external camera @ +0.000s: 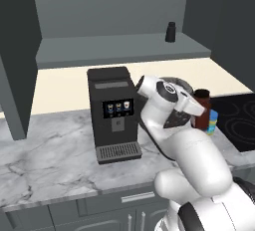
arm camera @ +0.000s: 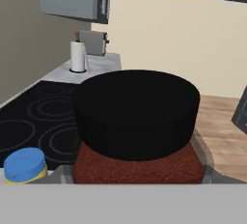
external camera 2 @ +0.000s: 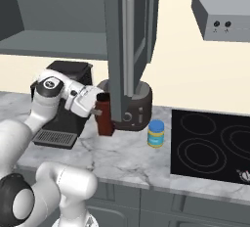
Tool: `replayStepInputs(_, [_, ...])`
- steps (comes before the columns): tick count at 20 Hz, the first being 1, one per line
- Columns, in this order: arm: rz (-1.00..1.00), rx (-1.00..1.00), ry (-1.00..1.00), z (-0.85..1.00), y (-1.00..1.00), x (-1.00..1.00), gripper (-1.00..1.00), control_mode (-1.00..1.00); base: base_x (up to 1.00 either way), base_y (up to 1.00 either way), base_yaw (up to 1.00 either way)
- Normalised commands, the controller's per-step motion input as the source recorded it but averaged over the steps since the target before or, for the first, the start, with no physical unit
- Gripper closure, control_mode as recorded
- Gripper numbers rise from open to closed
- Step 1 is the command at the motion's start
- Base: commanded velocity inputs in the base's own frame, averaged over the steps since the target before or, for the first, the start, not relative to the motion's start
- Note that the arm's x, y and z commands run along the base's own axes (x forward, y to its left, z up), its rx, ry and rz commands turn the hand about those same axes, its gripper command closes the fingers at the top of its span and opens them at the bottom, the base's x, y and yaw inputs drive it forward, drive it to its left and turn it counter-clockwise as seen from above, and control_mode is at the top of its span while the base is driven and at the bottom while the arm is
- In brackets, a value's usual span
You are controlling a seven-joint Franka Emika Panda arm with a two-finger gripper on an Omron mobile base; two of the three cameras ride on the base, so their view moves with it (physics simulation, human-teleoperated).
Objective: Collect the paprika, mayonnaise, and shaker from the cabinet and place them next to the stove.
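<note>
My gripper [external camera 2: 99, 108] is shut on the paprika [external camera 2: 104, 119], a dark-red bottle with a black cap, held upright low over the marble counter in front of the toaster. Its cap [arm camera: 136, 109] looms large in the hand view. I cannot tell whether its base touches the counter. The mayonnaise [external camera 2: 156, 133], a blue-lidded jar, stands on the counter just left of the stove [external camera 2: 215, 145] and right of the bottle. From the left, the paprika [external camera: 201, 106] half hides the mayonnaise [external camera: 213, 121]. The shaker [external camera: 171, 32] stands on the shelf of the open cabinet [external camera: 119, 51].
A black coffee machine [external camera: 113, 113] stands on the counter left of the arm. A dark toaster [external camera 2: 137, 104] sits behind the bottle, under the open cabinet door [external camera 2: 128, 40]. A range hood [external camera 2: 222, 15] hangs above the stove. A paper-towel roll [arm camera: 78, 56] stands beyond the cooktop.
</note>
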Motion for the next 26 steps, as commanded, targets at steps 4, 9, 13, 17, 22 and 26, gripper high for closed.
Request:
replayStepInputs(4, [-0.12,0.00,0.13,-0.62,-0.43,0.00,1.00,-1.00,0.00,0.00,0.00])
replayStepInputs(9, [-0.07,0.00,0.09,-0.56,-0.60,0.02,1.00,-1.00,0.00,0.00,0.00])
replayStepInputs(13, [-0.04,-0.02,0.03,-0.57,-0.58,0.01,1.00,-1.00,0.00,0.00,0.00])
replayStepInputs(17, [-0.05,-0.08,0.00,-0.56,-0.31,0.07,1.00,-1.00,0.00,0.00,0.00])
replayStepInputs(22, [-0.01,-0.01,-0.04,-0.23,-0.25,0.10,1.00,-1.00,0.00,0.00,0.00])
replayStepInputs(26, [0.00,0.02,-0.04,-0.06,-0.41,0.10,1.00,-1.00,0.00,0.00,0.00])
